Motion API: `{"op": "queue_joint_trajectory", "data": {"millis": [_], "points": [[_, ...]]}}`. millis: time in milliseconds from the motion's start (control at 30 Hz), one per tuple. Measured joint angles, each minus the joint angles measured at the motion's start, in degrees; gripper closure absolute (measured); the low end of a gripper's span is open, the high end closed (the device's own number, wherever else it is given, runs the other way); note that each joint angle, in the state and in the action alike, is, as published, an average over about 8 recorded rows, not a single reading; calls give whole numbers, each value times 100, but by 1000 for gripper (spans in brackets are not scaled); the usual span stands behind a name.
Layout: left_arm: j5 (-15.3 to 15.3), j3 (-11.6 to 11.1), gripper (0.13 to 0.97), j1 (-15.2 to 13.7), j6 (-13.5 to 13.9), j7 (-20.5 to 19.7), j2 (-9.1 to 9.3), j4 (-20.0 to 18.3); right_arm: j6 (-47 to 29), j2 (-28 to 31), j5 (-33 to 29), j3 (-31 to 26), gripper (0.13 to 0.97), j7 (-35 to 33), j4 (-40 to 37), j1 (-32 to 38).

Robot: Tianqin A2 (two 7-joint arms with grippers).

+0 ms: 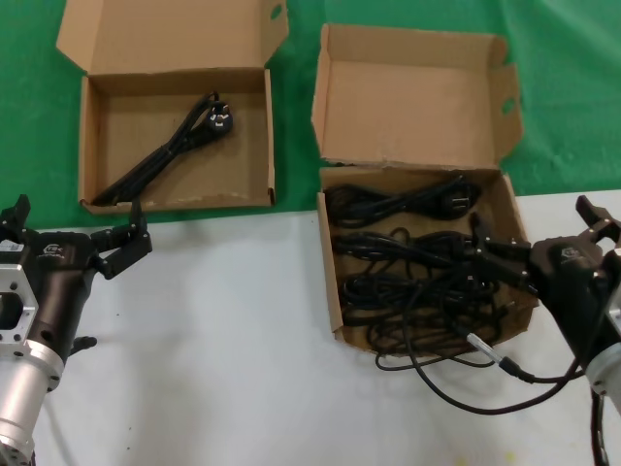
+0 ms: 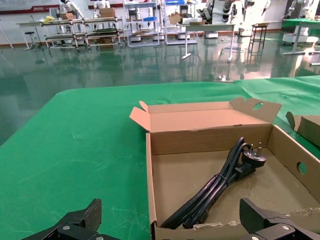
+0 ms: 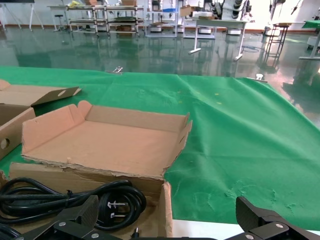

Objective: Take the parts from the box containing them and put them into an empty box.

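The squarish cardboard box (image 1: 329, 282) with the ragged hinge edge holds several black power cords (image 1: 408, 262), also seen in the right wrist view as coiled cords (image 3: 60, 197). My right gripper (image 1: 534, 225) (image 3: 167, 207) is open and straddles that box's right wall, with nothing between its fingers. The wider, shallow box (image 1: 175, 203) (image 2: 210, 139) on the left holds one cord (image 1: 170, 150) (image 2: 220, 182) lying diagonally. My left gripper (image 1: 78, 221) (image 2: 171, 212) stands open just in front of this box's front left corner, holding nothing.
Both boxes lie at the border of the green cloth (image 1: 563, 97) and the white tabletop (image 1: 243, 340), their lids (image 1: 165, 34) (image 1: 412, 97) folded back behind them. A black cable loop (image 1: 456, 374) lies on the white surface in front of the right box.
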Motion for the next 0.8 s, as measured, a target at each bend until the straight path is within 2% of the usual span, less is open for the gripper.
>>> {"op": "queue_joint_trajectory", "data": {"millis": [800], "points": [[0,0,132,0,0,0,0,0,0,0,0,0,129,0,0,0]]}}
